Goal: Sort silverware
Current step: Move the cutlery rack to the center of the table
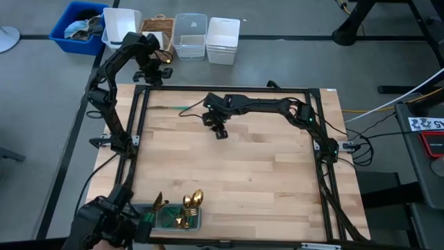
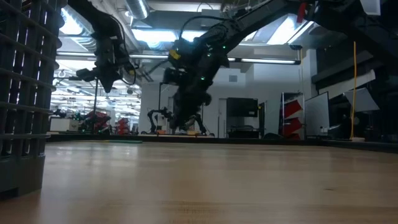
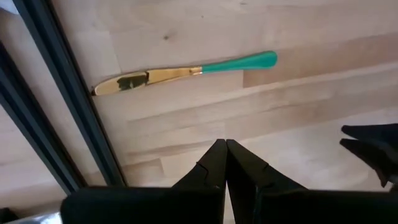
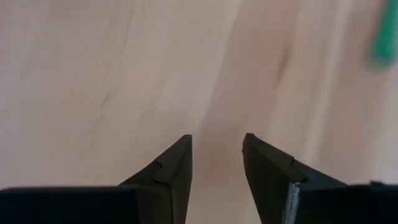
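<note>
One piece of silverware, a knife (image 3: 180, 71) with a gold blade and a teal handle, lies flat on the wooden table beside the black frame rail (image 3: 68, 112), near the far left corner (image 1: 177, 107). My left gripper (image 3: 225, 155) hangs shut above the table, close to the knife and apart from it. My right gripper (image 4: 216, 155) stands open over bare wood near the table's far middle (image 1: 218, 130), with nothing between its fingers. The knife's teal handle end (image 4: 385, 37) shows at the edge of the right wrist view. More silverware (image 1: 193, 201) stands in a grey mesh tray (image 1: 198, 226) at the near left.
A black frame (image 1: 139, 125) runs around the tabletop. Beyond the far edge stand a blue bin (image 1: 80, 28), a wicker basket (image 1: 158, 26), a clear tub (image 1: 191, 35) and white containers (image 1: 222, 38). Bare wood fills the table's middle and right.
</note>
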Robot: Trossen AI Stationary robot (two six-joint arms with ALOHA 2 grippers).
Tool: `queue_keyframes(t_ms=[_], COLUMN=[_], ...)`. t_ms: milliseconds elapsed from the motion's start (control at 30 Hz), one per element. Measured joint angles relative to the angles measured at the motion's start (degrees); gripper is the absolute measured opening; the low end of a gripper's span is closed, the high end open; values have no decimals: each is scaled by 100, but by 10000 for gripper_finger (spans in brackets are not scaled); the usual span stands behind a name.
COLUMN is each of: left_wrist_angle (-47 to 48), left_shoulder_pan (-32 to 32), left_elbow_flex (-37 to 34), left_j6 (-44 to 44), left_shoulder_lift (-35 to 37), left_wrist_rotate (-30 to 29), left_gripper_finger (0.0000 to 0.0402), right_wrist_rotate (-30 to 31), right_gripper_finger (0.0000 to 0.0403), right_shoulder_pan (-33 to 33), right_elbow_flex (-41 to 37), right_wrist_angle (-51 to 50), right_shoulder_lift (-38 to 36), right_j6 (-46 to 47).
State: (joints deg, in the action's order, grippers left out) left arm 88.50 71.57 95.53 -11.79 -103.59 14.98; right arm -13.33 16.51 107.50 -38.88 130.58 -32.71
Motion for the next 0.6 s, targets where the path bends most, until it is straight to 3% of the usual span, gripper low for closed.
queue_keyframes(t_ms=[300, 600], left_wrist_angle=[63, 88], left_shoulder_pan=[-2, -9], left_elbow_flex=[0, 0], left_j6=[144, 175], left_shoulder_lift=[-2, -2], left_wrist_rotate=[4, 13], left_gripper_finger=[1, 1], right_wrist_rotate=[206, 40], right_gripper_finger=[143, 143], right_shoulder_pan=[74, 320], right_elbow_flex=[4, -8], right_wrist_angle=[2644, 3041], right_shoulder_lift=[169, 432], right_j6=[-380, 594])
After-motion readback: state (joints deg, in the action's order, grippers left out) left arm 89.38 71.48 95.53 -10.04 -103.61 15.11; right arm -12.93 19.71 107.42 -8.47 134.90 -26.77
